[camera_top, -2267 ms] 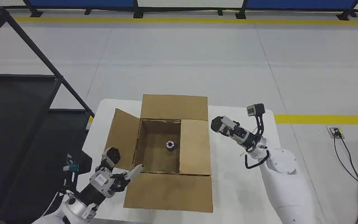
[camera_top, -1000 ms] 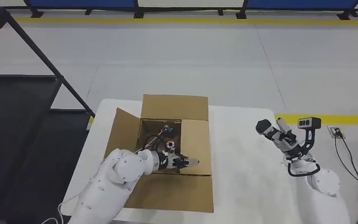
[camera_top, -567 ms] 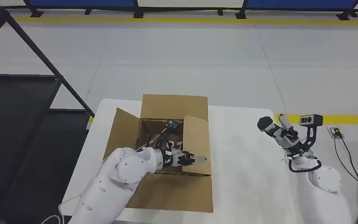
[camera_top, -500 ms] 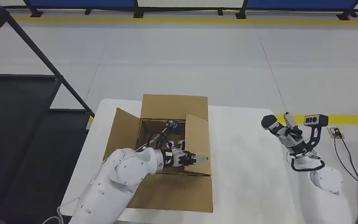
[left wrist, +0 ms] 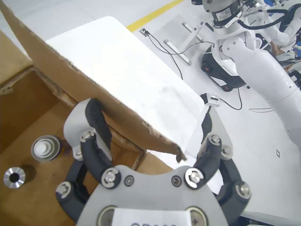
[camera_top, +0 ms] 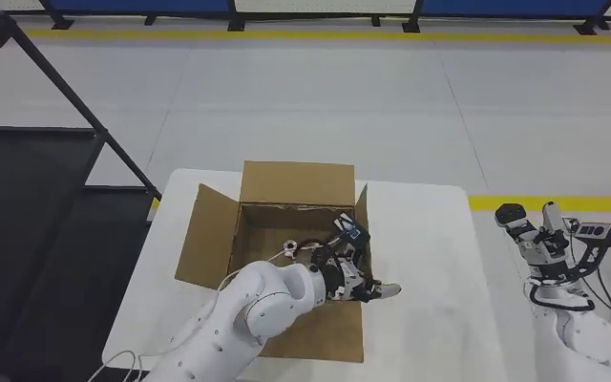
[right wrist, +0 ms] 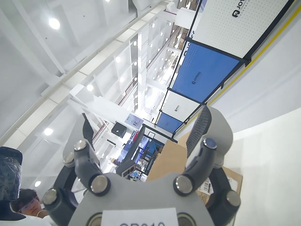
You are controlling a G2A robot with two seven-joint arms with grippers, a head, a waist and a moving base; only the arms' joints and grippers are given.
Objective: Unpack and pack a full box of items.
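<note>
Pale grey factory floor [camera_top: 334, 95] with a yellow line is stretching around the white table [camera_top: 430, 286] where I am working. On it the cardboard box [camera_top: 296, 181] is standing open, its right flap [left wrist: 77, 71] rising upright. My left gripper [left wrist: 150, 114] is straddling that flap near its torn corner, jaws wide apart. One finger [left wrist: 94, 116] is hanging inside the box just beside the cardboard, the other outside above the table. My right gripper [right wrist: 144, 121] is hovering well apart, past the table's edge, jaws apart and holding nothing, pointing up toward ceiling lights. On the box floor a silver-topped can [left wrist: 45, 148] is standing upright, and near it a small metal cylinder [left wrist: 14, 177] is sitting on end.
</note>
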